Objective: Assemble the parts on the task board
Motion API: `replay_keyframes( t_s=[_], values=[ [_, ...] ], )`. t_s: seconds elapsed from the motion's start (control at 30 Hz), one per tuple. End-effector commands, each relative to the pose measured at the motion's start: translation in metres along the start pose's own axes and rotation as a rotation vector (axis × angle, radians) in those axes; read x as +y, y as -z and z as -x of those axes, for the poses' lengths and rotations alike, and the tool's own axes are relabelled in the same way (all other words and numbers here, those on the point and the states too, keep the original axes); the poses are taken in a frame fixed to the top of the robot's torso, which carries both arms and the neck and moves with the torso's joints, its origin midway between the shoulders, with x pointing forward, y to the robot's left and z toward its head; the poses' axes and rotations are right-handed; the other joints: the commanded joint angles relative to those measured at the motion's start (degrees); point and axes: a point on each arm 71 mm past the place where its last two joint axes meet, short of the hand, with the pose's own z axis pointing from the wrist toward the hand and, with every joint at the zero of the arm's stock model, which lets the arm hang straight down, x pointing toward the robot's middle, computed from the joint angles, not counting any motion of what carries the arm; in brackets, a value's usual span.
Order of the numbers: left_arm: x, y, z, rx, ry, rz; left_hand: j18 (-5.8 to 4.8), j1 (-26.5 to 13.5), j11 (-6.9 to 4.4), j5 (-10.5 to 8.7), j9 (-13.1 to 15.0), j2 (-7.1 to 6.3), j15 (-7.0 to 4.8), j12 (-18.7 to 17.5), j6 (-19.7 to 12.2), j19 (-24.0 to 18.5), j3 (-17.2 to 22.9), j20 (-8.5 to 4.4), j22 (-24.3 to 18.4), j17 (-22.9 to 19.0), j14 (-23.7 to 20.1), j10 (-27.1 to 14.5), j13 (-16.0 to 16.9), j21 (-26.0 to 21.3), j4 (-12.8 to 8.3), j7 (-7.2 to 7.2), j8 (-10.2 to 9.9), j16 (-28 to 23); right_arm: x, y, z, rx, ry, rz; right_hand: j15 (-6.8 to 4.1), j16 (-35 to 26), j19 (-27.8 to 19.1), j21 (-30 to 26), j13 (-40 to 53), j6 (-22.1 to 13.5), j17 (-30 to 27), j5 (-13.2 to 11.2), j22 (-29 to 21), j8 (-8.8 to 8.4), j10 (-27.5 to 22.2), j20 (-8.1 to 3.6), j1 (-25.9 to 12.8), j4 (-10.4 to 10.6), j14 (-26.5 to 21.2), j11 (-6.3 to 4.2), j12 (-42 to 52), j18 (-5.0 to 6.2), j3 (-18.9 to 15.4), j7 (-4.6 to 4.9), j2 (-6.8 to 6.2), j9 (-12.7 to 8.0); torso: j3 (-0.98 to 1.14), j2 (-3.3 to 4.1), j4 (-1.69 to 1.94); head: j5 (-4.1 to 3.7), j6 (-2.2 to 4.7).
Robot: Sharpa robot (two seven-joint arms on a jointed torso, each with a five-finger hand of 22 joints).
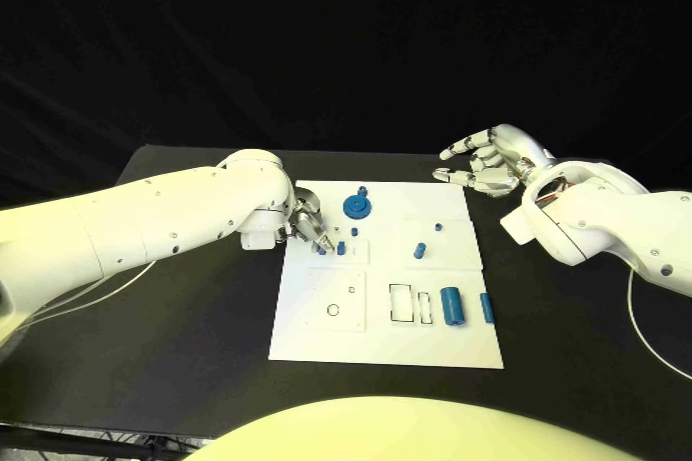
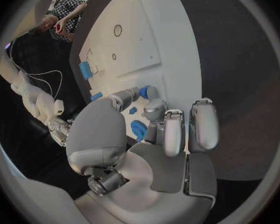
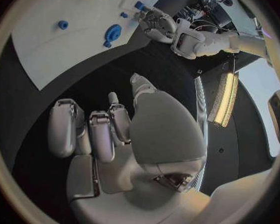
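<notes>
Pinching a small blue part (image 1: 320, 247) over the task board (image 1: 389, 336), left hand (image 1: 306, 226); right hand (image 1: 488, 159) open, holding nothing.

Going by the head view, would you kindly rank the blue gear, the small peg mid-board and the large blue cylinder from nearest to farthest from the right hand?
1. Small peg, mid-board, nearest the right hand.
2. Blue gear, at the board's far edge.
3. Large cylinder, near-right part of the board.
</notes>
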Motion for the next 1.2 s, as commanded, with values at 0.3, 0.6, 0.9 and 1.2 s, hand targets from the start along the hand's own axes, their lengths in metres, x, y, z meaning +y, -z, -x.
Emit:
replay_keyframes(
  t_s=[0.3,0.6,0.9,1.2],
  values=[
    [0.0051,-0.0017,0.0025,-0.018,0.005,0.01,-1.06,-0.57,-0.02,-0.41,-0.11,0.01,-0.44,-0.21,0.15,0.23,-0.93,-0.15,0.16,12.54,5.24,-0.48,-0.14,0.0,0.27,0.36,-0.22,0.15,0.0015,0.0002,-0.0007,0.006,0.008,0.02,-0.39,-0.36,-0.31,-0.26,3.07,0.01,9.56,0.3,6.38,0.35,-0.43,-0.24,-0.45,-0.08,4.77,-0.08,-0.22,1.08,-0.08,-0.07,-0.26,-0.11,-0.03,0.04,-0.03,0.03,0.07],
    [0.0087,-0.0007,0.0043,-0.034,0.037,0.007,-0.88,0.4,0.57,-0.4,-1.04,-0.01,-0.05,-1.21,-1.74,-0.37,-2.54,0.06,-0.66,11.85,5.04,-1.59,-1.77,-0.6,1.17,1.15,-2.2,-0.23,0.001,0.0004,-0.0003,0.005,0.008,0.018,-0.39,-0.36,-0.31,-0.26,3.07,0.01,9.56,0.3,6.38,0.35,-0.43,-0.24,-0.45,-0.08,4.77,-0.08,-0.22,1.08,-0.08,-0.07,-0.26,-0.11,-0.02,-0.02,0.01,-0.01,0.03],
    [0.0095,0.0002,0.0049,-0.04,0.079,-0.006,-0.81,0.26,1.31,-0.4,-2.29,-1.2,0.6,-1.1,-1.4,-0.49,-8.97,0.74,-0.87,11.55,4.95,-2.03,-1.86,-0.85,5.02,1.94,-4.43,-0.39,0.0009,0.0004,-0.0002,0.005,0.008,0.018,-0.39,-0.36,-0.31,-0.26,3.07,0.01,9.56,0.3,6.38,0.35,-0.43,-0.24,-0.45,-0.08,4.77,-0.08,-0.22,1.08,-0.08,-0.07,-0.26,-0.11,-0.02,0.01,0.02,-0.04,0.08],
    [0.0096,0.0013,0.0037,-0.024,0.114,-0.022,-0.78,0.95,1.34,-0.44,-2.39,-1.68,0.63,-1.17,-1.35,-0.53,-10.53,0.79,-0.93,11.52,4.94,-2.17,-2.02,-0.92,5.63,1.97,-4.7,-0.4,0.0007,0.0004,-0.0001,0.005,0.008,0.017,-0.39,-0.36,-0.31,-0.26,3.07,0.01,9.56,0.3,6.38,0.35,-0.43,-0.24,-0.45,-0.08,4.77,-0.08,-0.22,1.08,-0.08,-0.07,-0.26,-0.11,0.01,-0.02,0.02,-0.04,0.19]
  ],
)
